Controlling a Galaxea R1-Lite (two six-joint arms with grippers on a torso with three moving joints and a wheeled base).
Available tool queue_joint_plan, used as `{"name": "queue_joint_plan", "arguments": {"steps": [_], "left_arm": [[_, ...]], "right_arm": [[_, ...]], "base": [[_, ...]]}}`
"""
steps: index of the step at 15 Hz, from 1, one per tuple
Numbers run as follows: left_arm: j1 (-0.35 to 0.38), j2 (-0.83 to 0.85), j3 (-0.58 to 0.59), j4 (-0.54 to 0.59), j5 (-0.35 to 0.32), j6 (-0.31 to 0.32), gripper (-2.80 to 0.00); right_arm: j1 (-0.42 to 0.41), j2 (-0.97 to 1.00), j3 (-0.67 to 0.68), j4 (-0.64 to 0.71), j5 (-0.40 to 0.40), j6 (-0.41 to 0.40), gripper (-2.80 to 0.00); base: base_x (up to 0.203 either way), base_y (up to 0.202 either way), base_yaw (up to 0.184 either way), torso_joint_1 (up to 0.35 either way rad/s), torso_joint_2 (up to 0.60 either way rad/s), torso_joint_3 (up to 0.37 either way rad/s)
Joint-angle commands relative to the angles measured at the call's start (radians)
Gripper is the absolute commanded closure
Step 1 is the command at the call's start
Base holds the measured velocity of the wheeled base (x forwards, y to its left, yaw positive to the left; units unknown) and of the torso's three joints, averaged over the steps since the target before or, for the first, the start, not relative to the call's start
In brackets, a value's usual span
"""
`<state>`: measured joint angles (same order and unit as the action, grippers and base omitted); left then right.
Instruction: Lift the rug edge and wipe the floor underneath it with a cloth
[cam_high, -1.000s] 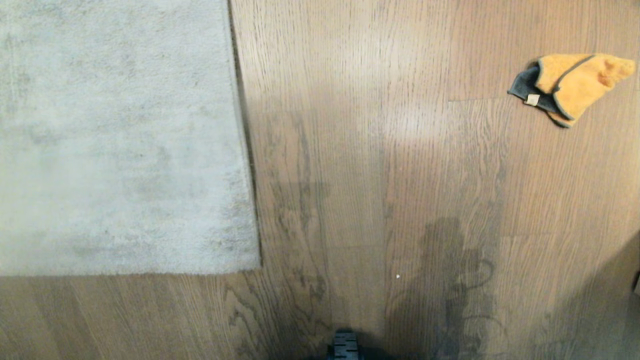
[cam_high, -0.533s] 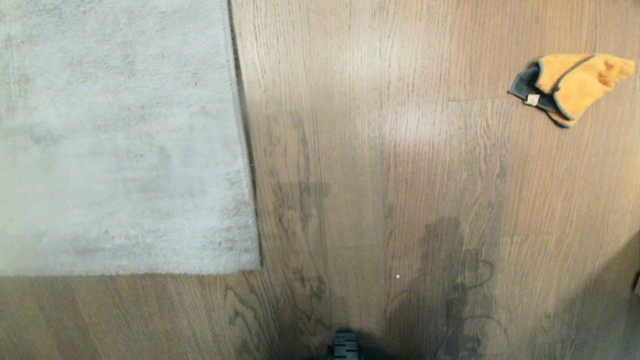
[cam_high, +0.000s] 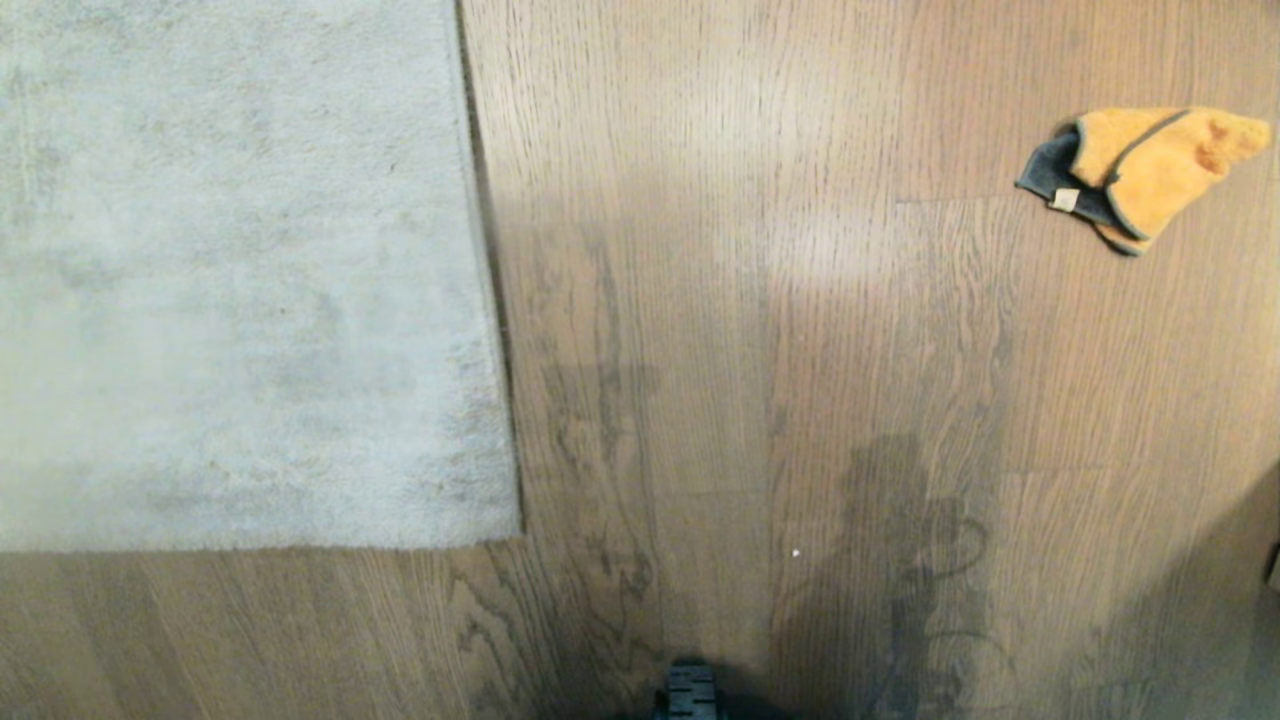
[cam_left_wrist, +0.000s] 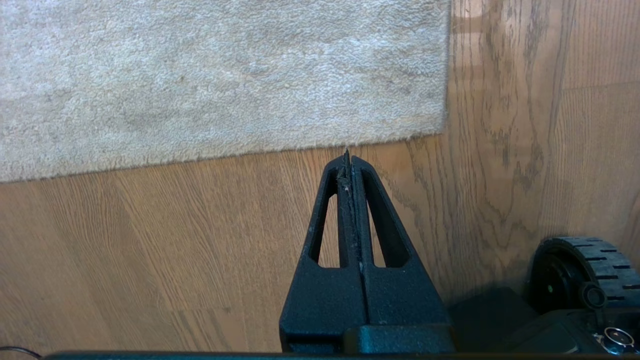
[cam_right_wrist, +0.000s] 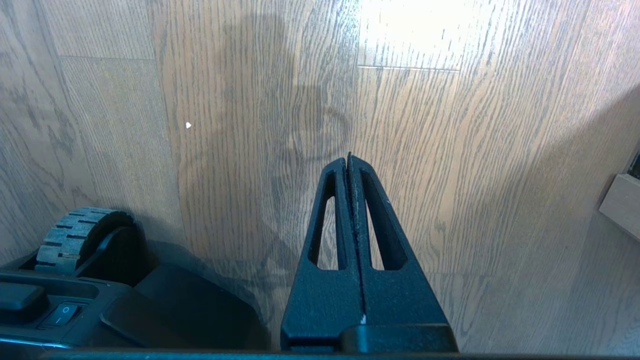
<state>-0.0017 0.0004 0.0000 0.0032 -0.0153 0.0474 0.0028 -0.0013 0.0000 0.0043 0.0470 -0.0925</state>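
Nothing moved; both tools pinched closed, empty; cloth (cam_high: 1145, 175) far from rug edge (cam_high: 490, 300).

- The floor (cam_high: 760, 300) consists of brown oak-look wood planks with dark visible grain and a slight sheen; a pale patch of reflected light lies across the middle planks.
- A large pale grey short-pile rectangular rug (cam_high: 240, 280) lies flat on the floor at the left of the head view.
- The rug edge (cam_high: 490, 300) runs straight along the planks; a second border meets it at a square corner, and both lie flat against the floor.
- A small orange-tan fluffy terry cloth (cam_high: 1145, 175) with dark blue-grey reverse and trim lies crumpled on the floor at far right, well apart from the rug.
- A tiny white speck (cam_high: 796, 552) rests on the planks nearer the robot.
- A black ribbed wheel (cam_left_wrist: 585, 272) of the robot base stands on the floor.
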Motion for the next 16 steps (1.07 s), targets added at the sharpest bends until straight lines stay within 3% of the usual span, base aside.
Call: {"name": "queue_joint_plan", "arguments": {"steps": [1, 6, 16], "left_arm": [[0.000, 0.000, 0.000, 0.000, 0.000, 0.000, 0.00], [0.000, 0.000, 0.000, 0.001, 0.002, 0.003, 0.00], [0.000, 0.000, 0.000, 0.001, 0.002, 0.005, 0.00]], "right_arm": [[0.000, 0.001, 0.000, 0.000, 0.001, -0.001, 0.00], [0.000, 0.001, 0.000, 0.000, 0.001, -0.001, 0.00], [0.000, 0.001, 0.000, 0.000, 0.001, -0.001, 0.00]], "base": [[0.000, 0.000, 0.000, 0.000, 0.00, 0.000], [0.000, 0.000, 0.000, 0.000, 0.00, 0.018], [0.000, 0.000, 0.000, 0.002, 0.00, 0.187]]}}
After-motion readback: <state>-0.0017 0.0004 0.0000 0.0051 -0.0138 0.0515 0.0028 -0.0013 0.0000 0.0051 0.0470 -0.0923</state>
